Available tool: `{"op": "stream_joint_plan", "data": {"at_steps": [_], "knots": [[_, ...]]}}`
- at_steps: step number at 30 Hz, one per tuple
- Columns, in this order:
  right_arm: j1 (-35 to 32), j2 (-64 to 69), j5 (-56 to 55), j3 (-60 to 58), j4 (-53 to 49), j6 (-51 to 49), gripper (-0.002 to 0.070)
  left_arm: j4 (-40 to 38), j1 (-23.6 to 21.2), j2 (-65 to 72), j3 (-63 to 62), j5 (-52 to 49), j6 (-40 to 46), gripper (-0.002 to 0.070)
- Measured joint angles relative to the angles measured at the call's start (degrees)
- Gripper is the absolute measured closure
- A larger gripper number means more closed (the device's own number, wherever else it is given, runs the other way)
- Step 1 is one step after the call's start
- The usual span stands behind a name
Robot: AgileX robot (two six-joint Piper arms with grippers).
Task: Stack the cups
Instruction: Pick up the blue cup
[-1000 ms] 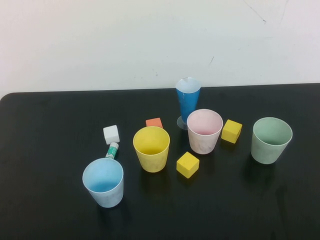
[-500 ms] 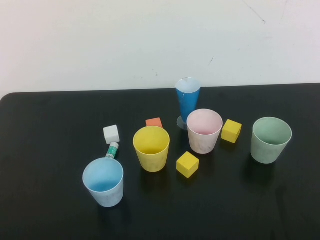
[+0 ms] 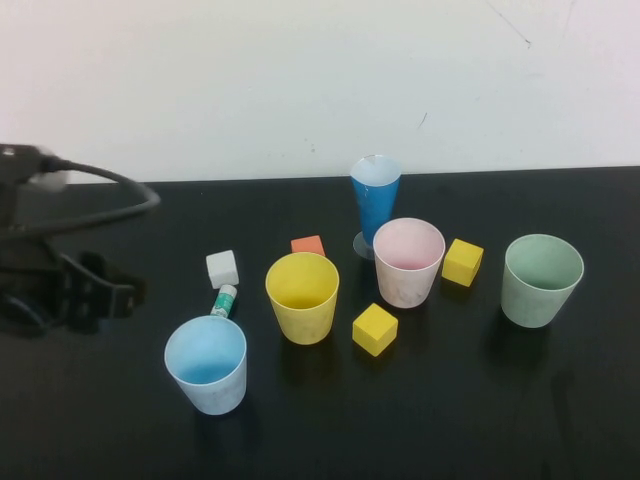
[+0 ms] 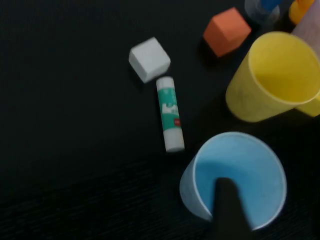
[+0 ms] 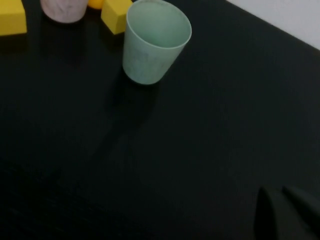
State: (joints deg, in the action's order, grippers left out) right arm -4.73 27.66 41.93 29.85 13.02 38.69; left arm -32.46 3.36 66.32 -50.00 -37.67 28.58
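Note:
Four cups stand upright and apart on the black table (image 3: 100, 420): light blue (image 3: 206, 365) at the front left, yellow (image 3: 303, 297) in the middle, pale pink (image 3: 408, 262) behind it to the right, and pale green (image 3: 542, 280) at the right. My left gripper (image 3: 118, 292) hovers left of the blue cup, open and empty. In the left wrist view one finger (image 4: 227, 210) shows over the blue cup (image 4: 250, 172), next to the yellow cup (image 4: 272, 75). My right gripper (image 5: 280, 197) is shut and empty, well away from the green cup (image 5: 155, 42).
A tall blue cone glass (image 3: 375, 205) stands behind the pink cup. Two yellow cubes (image 3: 375, 329) (image 3: 463, 262), an orange block (image 3: 309, 245), a white cube (image 3: 222, 269) and a glue stick (image 3: 224, 300) lie among the cups. A white wall rises behind.
My left arm has come into the high view from the left, toward the blue cup. The cups and blocks have not moved.

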Motion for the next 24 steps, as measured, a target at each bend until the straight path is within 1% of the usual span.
{"op": "stream_joint_plan", "data": {"at_steps": [2, 5, 9, 14, 16, 17, 19, 20, 21, 23, 24], "knots": [[0.00, 0.00, 0.00, 0.00, 0.00, 0.09, 0.0679, -0.65, 0.00, 3.53, -0.66, -0.09, 1.54, 0.0267], [0.00, 0.00, -0.22, 0.00, 0.00, 0.21, 0.0679, -1.05, 1.03, 8.57, -0.93, -0.09, 5.72, 0.0204], [0.00, 0.00, -0.64, 0.00, 0.00, 0.21, 0.0679, 0.28, 3.96, 15.38, -0.93, 1.04, 8.86, 0.0183], [0.00, 0.00, -1.26, 0.00, 0.08, 0.21, 0.0679, 4.38, 7.06, 22.38, -0.93, 6.33, 9.75, 0.0189], [0.00, 0.00, -1.26, 0.00, 0.08, 0.21, 0.0679, 5.46, 7.66, 24.29, -0.93, 8.38, 9.75, 0.0237], [0.00, 0.00, -1.26, 0.00, 0.08, 0.21, 0.0679, 5.72, 7.84, 25.16, -0.93, 9.31, 9.87, 0.0281], [0.00, 0.00, -1.26, 0.00, 0.08, 0.21, 0.0679, 5.95, 7.92, 26.35, -0.93, 10.65, 9.87, 0.0399], [0.00, 0.00, -1.26, 0.00, 0.12, 0.21, 0.0679, 6.01, 7.92, 26.64, -0.93, 11.07, 9.87, 0.0482], [0.00, 0.00, -1.26, 0.00, 0.12, 0.21, 0.0679, 6.12, 7.92, 26.79, -1.06, 11.08, 9.98, 0.0547], [0.00, 0.00, -1.26, 0.00, 0.22, 0.21, 0.0679, 6.16, 7.92, 26.77, -2.54, 10.70, 10.14, 0.0616], [0.00, 0.00, -1.26, 0.00, 0.22, 0.21, 0.0679, 6.25, 7.92, 26.77, -3.72, 10.23, 10.14, 0.0636]]}}
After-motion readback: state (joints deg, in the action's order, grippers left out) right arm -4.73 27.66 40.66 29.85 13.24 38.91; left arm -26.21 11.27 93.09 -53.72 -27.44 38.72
